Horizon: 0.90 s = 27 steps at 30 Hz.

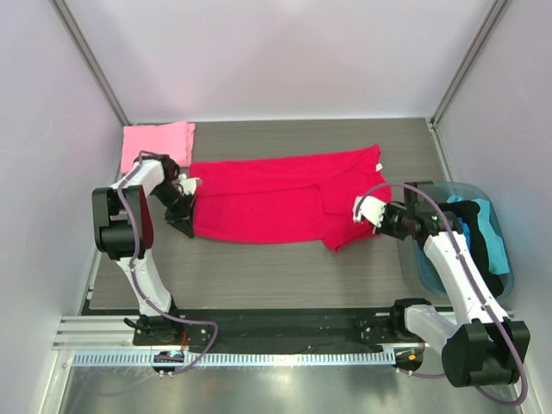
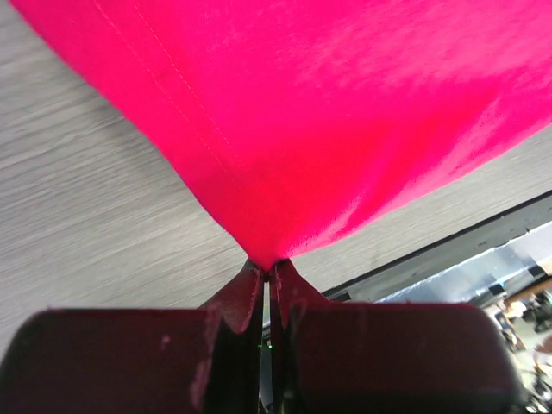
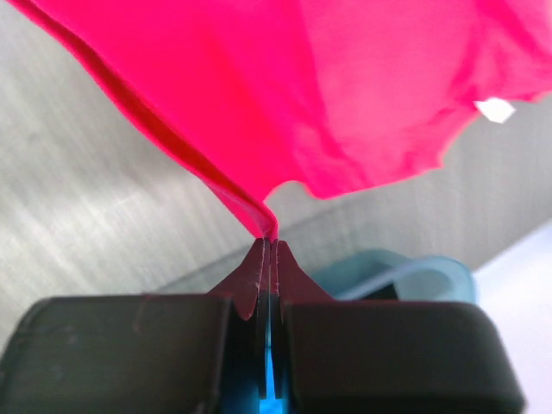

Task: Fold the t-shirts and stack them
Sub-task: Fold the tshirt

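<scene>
The crimson-red t-shirt [image 1: 276, 198] lies stretched across the middle of the table, folded lengthwise, its white neck label [image 1: 378, 167] at the far right. My left gripper [image 1: 186, 207] is shut on the shirt's left edge [image 2: 267, 254]. My right gripper [image 1: 362, 211] is shut on the shirt's right edge [image 3: 269, 231], with the label [image 3: 494, 109] visible beyond. The cloth is lifted at both pinched points. The light pink t-shirt [image 1: 155, 143] lies folded at the far left corner, just behind the left arm.
A blue bin [image 1: 466, 237] holding dark and teal cloth stands at the right edge, under the right arm; its rim shows in the right wrist view [image 3: 405, 267]. White walls close in the table. A black rail [image 1: 285, 323] runs along the near edge.
</scene>
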Each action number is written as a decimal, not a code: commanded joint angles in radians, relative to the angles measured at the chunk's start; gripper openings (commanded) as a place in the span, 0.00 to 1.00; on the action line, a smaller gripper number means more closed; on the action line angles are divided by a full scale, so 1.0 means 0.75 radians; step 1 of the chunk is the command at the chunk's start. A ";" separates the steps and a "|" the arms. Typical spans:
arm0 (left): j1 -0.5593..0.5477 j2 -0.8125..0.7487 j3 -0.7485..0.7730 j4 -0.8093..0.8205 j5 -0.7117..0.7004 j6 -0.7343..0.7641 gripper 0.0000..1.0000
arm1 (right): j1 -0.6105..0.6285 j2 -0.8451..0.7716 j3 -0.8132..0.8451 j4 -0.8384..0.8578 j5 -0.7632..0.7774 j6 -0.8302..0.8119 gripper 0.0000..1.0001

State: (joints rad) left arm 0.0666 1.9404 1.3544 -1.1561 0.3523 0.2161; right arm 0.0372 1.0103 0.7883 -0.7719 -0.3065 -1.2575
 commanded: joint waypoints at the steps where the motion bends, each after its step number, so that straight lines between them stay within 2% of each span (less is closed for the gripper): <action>1: -0.005 -0.065 0.074 -0.056 0.029 0.035 0.00 | 0.002 0.021 0.110 0.105 0.024 0.185 0.01; 11: -0.003 -0.012 0.300 -0.142 0.042 0.053 0.00 | 0.002 0.254 0.370 0.346 0.057 0.398 0.01; 18: -0.005 0.127 0.536 -0.232 0.042 0.076 0.00 | 0.002 0.438 0.530 0.497 0.081 0.464 0.01; 27: -0.005 0.354 0.875 -0.336 0.011 0.082 0.00 | 0.004 0.782 0.775 0.661 0.124 0.511 0.01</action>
State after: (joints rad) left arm 0.0654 2.1849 1.9347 -1.3212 0.3664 0.2626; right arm 0.0376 1.5459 1.2842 -0.3725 -0.2371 -0.9043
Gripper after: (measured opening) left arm 0.008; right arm 0.023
